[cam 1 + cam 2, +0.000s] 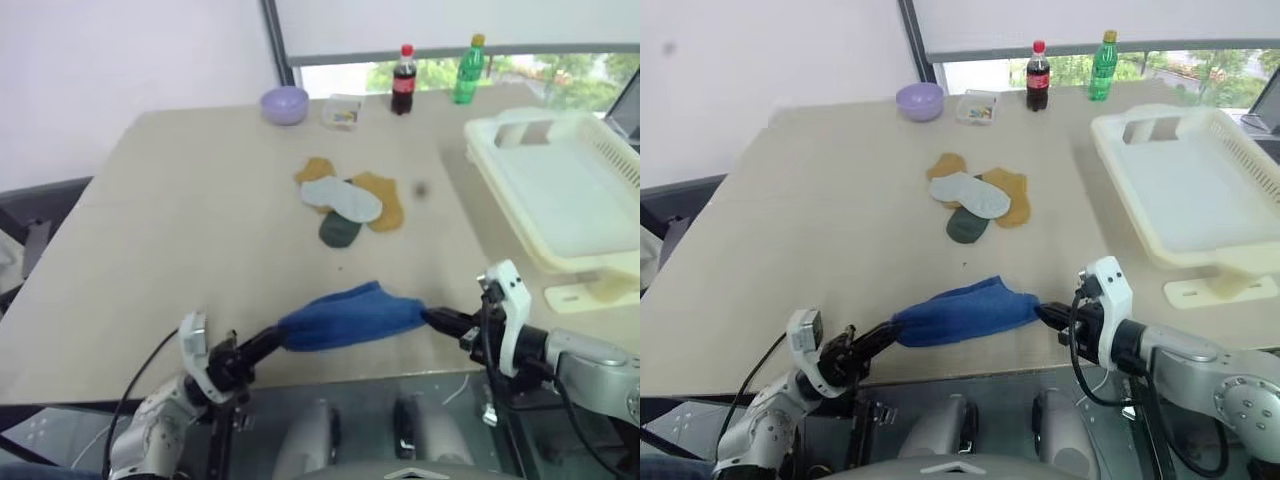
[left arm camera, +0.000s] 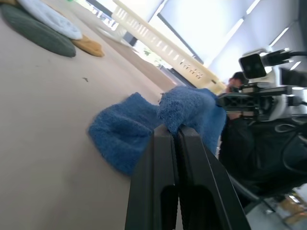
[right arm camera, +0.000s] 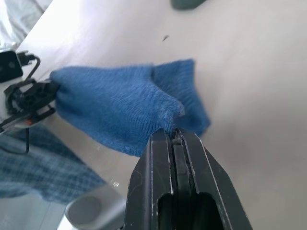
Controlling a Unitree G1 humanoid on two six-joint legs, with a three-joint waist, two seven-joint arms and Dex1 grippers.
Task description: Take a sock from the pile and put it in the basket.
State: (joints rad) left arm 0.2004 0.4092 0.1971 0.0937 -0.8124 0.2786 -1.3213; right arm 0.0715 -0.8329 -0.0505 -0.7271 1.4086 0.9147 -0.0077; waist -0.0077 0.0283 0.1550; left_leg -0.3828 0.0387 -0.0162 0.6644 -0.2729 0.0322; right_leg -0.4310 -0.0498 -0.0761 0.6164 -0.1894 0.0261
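Observation:
A royal blue sock (image 1: 350, 315) hangs stretched above the table's near edge between my two grippers. My left gripper (image 1: 276, 338) is shut on its left end and my right gripper (image 1: 428, 318) is shut on its right end. The wrist views show the blue sock (image 2: 144, 124) (image 3: 124, 105) pinched at each pair of closed fingertips. The pile (image 1: 348, 203) of mustard, light grey and dark green socks lies flat at the table's middle, well beyond both grippers. The cream-white basket (image 1: 560, 190) with slotted sides stands at the right, beyond my right gripper.
At the table's far edge stand a lilac bowl (image 1: 285, 104), a small clear box (image 1: 342, 111), a cola bottle (image 1: 403, 80) and a green bottle (image 1: 468, 70). A cream flat piece (image 1: 585, 295) lies in front of the basket. The table's left half is bare.

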